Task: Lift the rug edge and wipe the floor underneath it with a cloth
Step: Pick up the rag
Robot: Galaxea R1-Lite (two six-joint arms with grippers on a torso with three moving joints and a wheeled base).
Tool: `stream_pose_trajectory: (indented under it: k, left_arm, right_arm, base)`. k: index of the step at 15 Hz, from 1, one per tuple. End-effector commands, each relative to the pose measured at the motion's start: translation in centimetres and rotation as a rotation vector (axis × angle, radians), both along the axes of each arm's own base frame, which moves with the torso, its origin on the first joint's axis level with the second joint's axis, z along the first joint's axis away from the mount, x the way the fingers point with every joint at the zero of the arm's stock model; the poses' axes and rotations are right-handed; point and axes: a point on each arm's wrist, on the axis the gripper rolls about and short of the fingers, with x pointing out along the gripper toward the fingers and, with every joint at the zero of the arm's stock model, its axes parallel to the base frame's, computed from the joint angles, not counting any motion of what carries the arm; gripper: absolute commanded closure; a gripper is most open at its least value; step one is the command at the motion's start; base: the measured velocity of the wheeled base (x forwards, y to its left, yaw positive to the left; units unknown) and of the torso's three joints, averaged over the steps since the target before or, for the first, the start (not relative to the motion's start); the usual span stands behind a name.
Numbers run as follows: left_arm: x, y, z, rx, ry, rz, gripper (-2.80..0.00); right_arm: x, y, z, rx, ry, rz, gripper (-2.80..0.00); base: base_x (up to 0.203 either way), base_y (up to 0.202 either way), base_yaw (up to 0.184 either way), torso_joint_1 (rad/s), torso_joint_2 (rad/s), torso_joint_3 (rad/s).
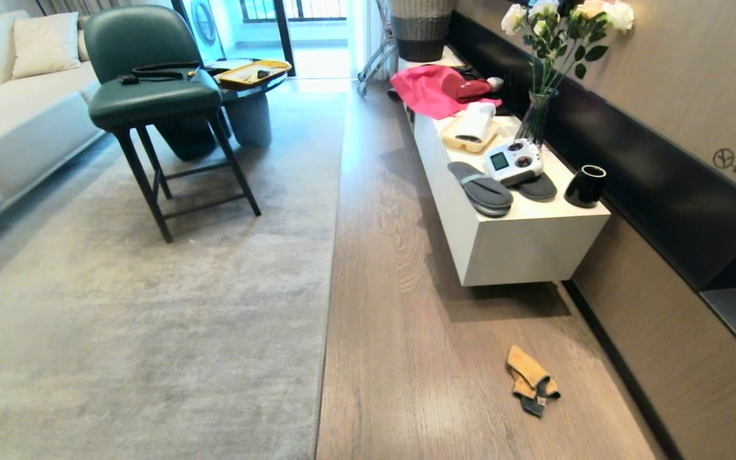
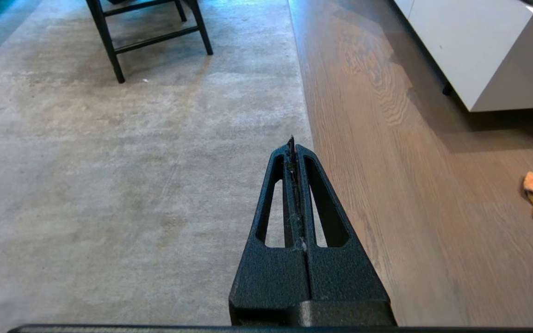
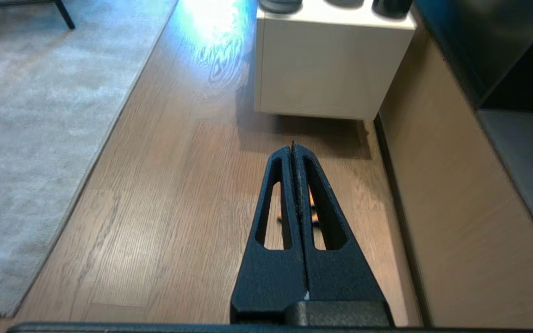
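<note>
So the big pale grey rug (image 1: 138, 306) is taking up most of the left side of the room, lying flat, with a green chair (image 1: 151, 96) standing on it toward the far end and a white sofa (image 1: 10, 108) sitting along its left side. The wood floor (image 1: 419, 358) is running as a brown strip between the rug and the right wall. The rug edge (image 1: 333, 268) is lying straight along that strip, flat on the planks, not lifted anywhere I can see.

A long white cabinet (image 1: 508, 249) is sitting against the right wall, carrying a pink fabric (image 1: 425, 89), a vase of flowers (image 1: 537, 115), a pair of grey slippers (image 1: 480, 188), a white controller (image 1: 513, 161) and a black cup (image 1: 585, 185).

The cloth (image 1: 531, 380) is lying crumpled on the bare floor nearer the right wall, well apart from the rug edge.

Neither arm is showing in the head view. The left gripper (image 2: 293, 144) is hanging above the rug edge, fingers clenched together on nothing. The right gripper (image 3: 293, 147) is hovering over the floor with the cloth peeking out under it, fingers also pressed together and empty.
</note>
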Motion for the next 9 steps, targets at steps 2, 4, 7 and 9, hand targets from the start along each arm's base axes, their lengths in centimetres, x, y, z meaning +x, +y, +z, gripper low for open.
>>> stream_pose_trajectory:
  k: [2,4,7,9]
  left_arm:
    - [0.0,0.0,0.03,0.0,-0.003,0.0,0.0]
    - [0.0,0.0,0.03,0.0,-0.003,0.0,0.0]
    - [0.0,0.0,0.03,0.0,-0.003,0.0,0.0]
    - [0.0,0.0,0.03,0.0,-0.003,0.0,0.0]
  right_arm:
    - [0.01,0.0,0.03,-0.001,-0.001,0.003,0.0]
    - [0.01,0.0,0.03,-0.001,-0.001,0.003,0.0]
    - [0.01,0.0,0.03,-0.001,-0.001,0.001,0.0]
    - [0.01,0.0,0.03,-0.001,-0.001,0.001,0.0]
  base:
    - [0.0,0.0,0.0,0.031,0.08,0.086]
    - [0.0,0.0,0.0,0.011,0.03,0.029]
    - [0.0,0.0,0.0,0.0,0.0,0.0]
    - [0.0,0.0,0.0,0.0,0.0,0.0]
